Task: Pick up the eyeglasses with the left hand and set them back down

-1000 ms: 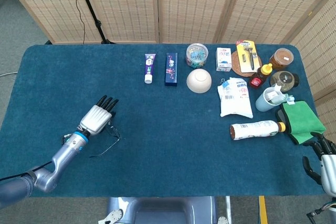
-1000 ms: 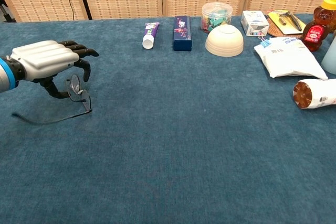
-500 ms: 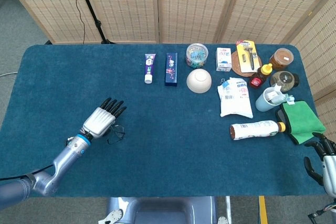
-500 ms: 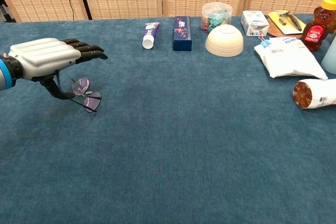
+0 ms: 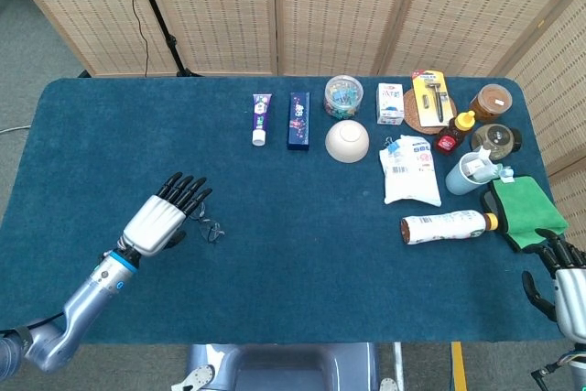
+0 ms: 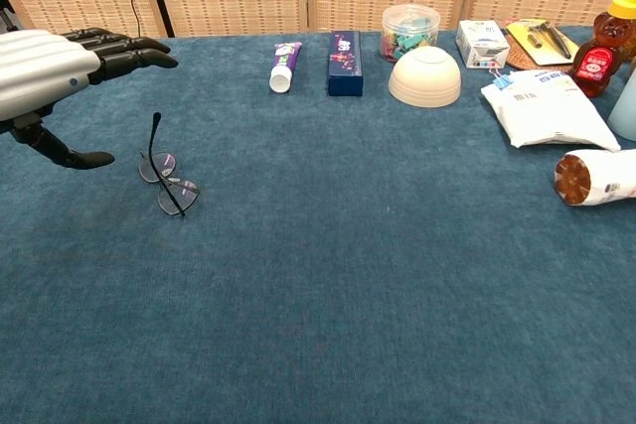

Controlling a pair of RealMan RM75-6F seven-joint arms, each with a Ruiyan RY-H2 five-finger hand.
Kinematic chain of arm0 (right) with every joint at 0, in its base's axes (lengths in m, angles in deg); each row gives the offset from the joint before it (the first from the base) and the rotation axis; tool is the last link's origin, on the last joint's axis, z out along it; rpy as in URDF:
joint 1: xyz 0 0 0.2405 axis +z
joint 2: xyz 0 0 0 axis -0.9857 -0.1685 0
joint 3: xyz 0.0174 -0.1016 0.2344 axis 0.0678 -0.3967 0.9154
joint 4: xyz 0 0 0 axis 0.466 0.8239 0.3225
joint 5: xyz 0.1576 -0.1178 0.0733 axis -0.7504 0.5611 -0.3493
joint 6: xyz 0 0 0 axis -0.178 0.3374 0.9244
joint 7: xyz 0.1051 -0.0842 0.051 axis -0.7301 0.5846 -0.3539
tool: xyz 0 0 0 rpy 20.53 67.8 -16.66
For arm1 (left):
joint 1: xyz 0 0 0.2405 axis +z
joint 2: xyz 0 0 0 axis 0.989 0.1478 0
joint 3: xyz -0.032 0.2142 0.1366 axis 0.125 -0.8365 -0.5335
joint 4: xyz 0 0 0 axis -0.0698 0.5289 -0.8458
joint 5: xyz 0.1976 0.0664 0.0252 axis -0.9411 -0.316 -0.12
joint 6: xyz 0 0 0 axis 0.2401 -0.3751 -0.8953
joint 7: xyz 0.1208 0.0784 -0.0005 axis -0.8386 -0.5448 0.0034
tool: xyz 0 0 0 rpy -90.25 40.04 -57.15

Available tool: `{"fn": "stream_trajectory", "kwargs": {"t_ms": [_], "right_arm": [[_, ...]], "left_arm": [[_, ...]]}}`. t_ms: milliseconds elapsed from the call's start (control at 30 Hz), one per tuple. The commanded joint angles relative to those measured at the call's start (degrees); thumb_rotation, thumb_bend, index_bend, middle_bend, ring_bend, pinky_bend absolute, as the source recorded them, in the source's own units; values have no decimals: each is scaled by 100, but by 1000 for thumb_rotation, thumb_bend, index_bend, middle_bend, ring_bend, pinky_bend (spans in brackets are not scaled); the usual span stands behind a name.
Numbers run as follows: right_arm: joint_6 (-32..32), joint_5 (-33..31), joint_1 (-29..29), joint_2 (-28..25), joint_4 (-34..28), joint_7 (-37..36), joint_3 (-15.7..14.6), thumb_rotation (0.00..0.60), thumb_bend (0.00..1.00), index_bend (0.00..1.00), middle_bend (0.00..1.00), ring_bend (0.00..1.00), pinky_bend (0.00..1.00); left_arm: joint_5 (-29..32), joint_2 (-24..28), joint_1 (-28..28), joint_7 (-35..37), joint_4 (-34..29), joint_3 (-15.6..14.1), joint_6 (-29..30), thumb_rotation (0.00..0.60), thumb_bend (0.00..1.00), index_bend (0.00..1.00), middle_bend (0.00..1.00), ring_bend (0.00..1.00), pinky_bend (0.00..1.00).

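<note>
The eyeglasses (image 6: pixel 167 178) lie on the blue tablecloth with one thin temple sticking up; in the head view the eyeglasses (image 5: pixel 212 230) show just right of my left hand. My left hand (image 6: pixel 55 65) hovers above and to the left of them, fingers stretched out, thumb down, holding nothing. In the head view the left hand (image 5: pixel 163 217) is raised over the cloth near the front left. My right hand (image 5: pixel 560 281) sits at the table's front right corner, fingers partly curled, nothing seen in it.
Along the back stand a toothpaste tube (image 6: pixel 283 67), a blue box (image 6: pixel 345 50), a clear tub (image 6: pixel 409 29), an upturned bowl (image 6: pixel 425 77) and a small carton (image 6: pixel 483 43). At right lie a white pouch (image 6: pixel 547 96), a fallen bottle (image 6: pixel 596 177), a honey bottle (image 6: pixel 596 52) and a green cloth (image 5: pixel 526 213).
My left hand let go of the eyeglasses and rose up and back to the left. The glasses now lie free on the cloth.
</note>
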Motion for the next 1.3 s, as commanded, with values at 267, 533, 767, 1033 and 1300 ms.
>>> {"fn": "stream_trajectory", "kwargs": {"t_ms": [267, 533, 767, 1033, 1300], "right_arm": [[43, 62, -13, -5, -68, 44, -19, 600, 426, 378, 229, 313, 379], [114, 88, -54, -24, -73, 15, -30, 600, 426, 378, 229, 313, 379], [189, 97, -108, -45, -47, -45, -44, 600, 426, 379, 229, 313, 379], [257, 69, -174, -73, -17, -101, -53, 600, 426, 380, 229, 313, 379], [250, 41, -188, -77, 26, -146, -47, 600, 426, 380, 229, 313, 379]], "left_arm": [[-941, 578, 269, 243, -1021, -442, 559, 600, 238, 59, 0, 0, 0], [-1396, 719, 323, 285, -1453, -771, 482, 600, 227, 0, 0, 0, 0], [-1355, 660, 210, 671, -1599, -964, -35, 600, 205, 0, 0, 0, 0], [-1084, 316, 47, 1157, -1405, -858, -481, 600, 201, 0, 0, 0, 0], [-912, 20, -61, 1366, -1132, -697, -673, 600, 201, 0, 0, 0, 0]]}}
